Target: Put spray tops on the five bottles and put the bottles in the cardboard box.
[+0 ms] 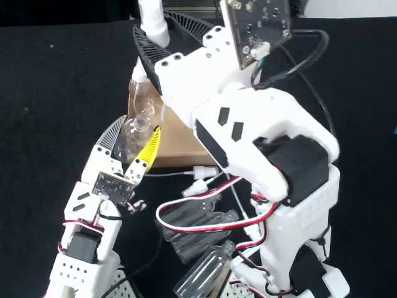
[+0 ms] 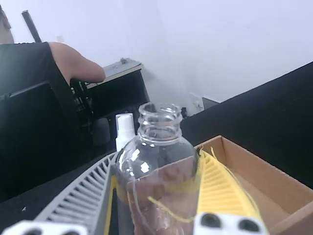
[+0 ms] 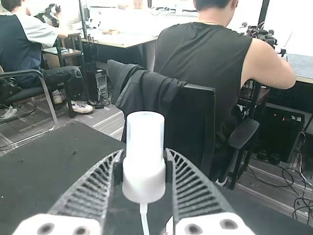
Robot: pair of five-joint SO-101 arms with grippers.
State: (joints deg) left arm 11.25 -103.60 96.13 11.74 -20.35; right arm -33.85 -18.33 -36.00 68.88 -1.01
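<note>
Left gripper (image 1: 133,138) is clamped round the open-necked clear bottle (image 2: 159,161), neck up, at the 9 o'clock edge of the cardboard box (image 1: 183,139). Right gripper (image 3: 143,164) pinches a white spray top (image 3: 143,132), tube hanging down, at 12 o'clock from that bottle in the high view. The trick now, I'd say: centre the thin tube over the neck first, drop straight, then twist. Spare bottles (image 1: 205,233) lie at 6 o'clock
</note>
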